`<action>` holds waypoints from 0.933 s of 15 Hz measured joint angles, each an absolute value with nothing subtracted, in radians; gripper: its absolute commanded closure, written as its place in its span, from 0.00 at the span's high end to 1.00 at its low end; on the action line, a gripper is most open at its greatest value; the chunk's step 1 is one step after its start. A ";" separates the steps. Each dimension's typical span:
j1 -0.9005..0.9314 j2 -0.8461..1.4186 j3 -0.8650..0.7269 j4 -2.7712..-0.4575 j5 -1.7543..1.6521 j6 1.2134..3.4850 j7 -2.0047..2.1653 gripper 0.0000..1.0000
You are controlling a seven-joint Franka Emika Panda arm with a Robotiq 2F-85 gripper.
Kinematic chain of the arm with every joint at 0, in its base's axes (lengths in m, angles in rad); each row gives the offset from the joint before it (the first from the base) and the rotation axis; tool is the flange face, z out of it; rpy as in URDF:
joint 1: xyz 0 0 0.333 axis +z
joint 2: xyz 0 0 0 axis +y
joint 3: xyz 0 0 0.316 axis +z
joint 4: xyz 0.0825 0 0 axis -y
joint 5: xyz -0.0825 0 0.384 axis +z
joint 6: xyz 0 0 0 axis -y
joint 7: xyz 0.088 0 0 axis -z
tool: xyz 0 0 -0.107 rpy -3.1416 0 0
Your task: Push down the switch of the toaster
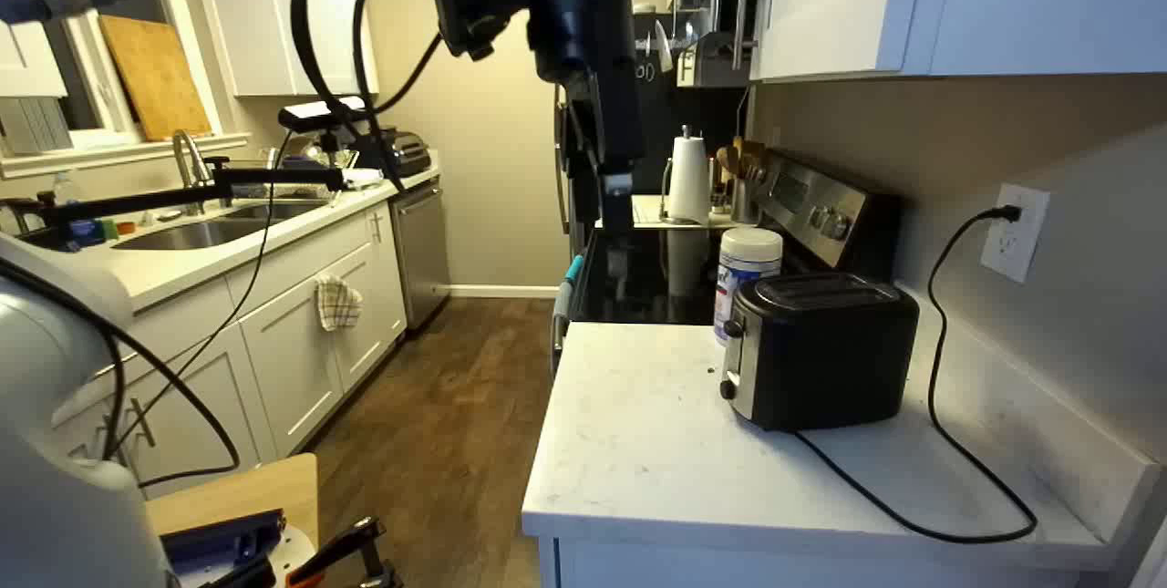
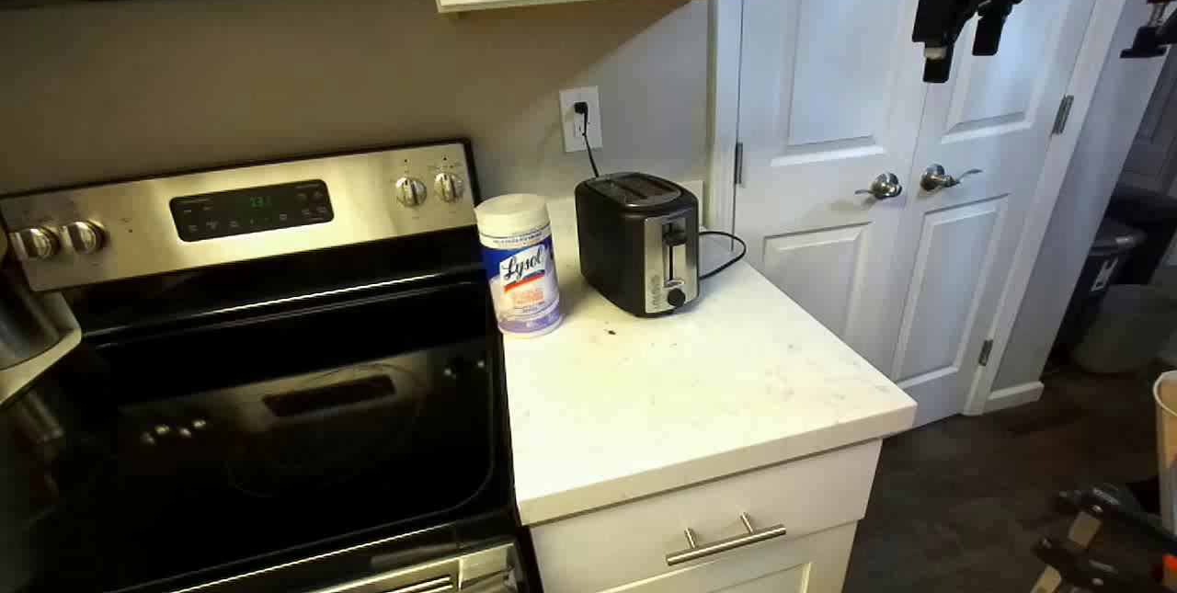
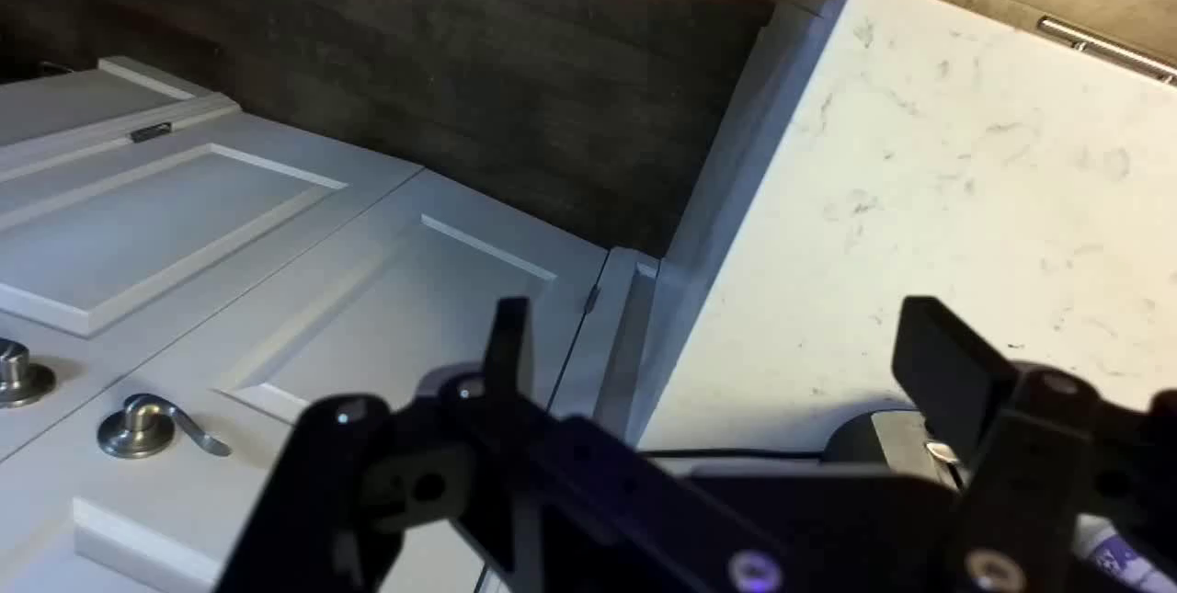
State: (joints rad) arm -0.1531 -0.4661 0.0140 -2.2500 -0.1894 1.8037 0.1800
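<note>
The black toaster with a silver front panel stands upright on the white counter in both exterior views. Its black switch lever sits near the top of the front slot, above a round knob. The lever faces the open floor side. My gripper is open and empty, high in the air, above and apart from the toaster. In the wrist view the gripper's fingers are wide apart, and part of the toaster shows at lower right, mostly hidden by the gripper.
A Lysol canister stands beside the toaster, next to the black stove. The toaster's cord loops over the counter to the wall outlet. A white upper cabinet hangs above. White doors are behind the counter's end.
</note>
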 measured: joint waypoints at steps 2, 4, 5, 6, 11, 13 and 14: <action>-0.153 -0.466 0.014 -2.250 -0.189 1.804 0.180 1.00; -0.153 -0.466 0.014 -2.250 -0.189 1.804 0.180 1.00; -0.153 -0.466 0.014 -2.250 -0.189 1.804 0.180 1.00; -0.153 -0.466 0.014 -2.250 -0.189 1.804 0.180 1.00; -0.143 -0.459 0.011 -2.251 -0.189 1.821 0.180 1.00; -0.131 -0.438 0.012 -2.253 -0.182 1.866 0.191 1.00; -0.124 -0.424 0.011 -2.253 -0.174 1.885 0.194 1.00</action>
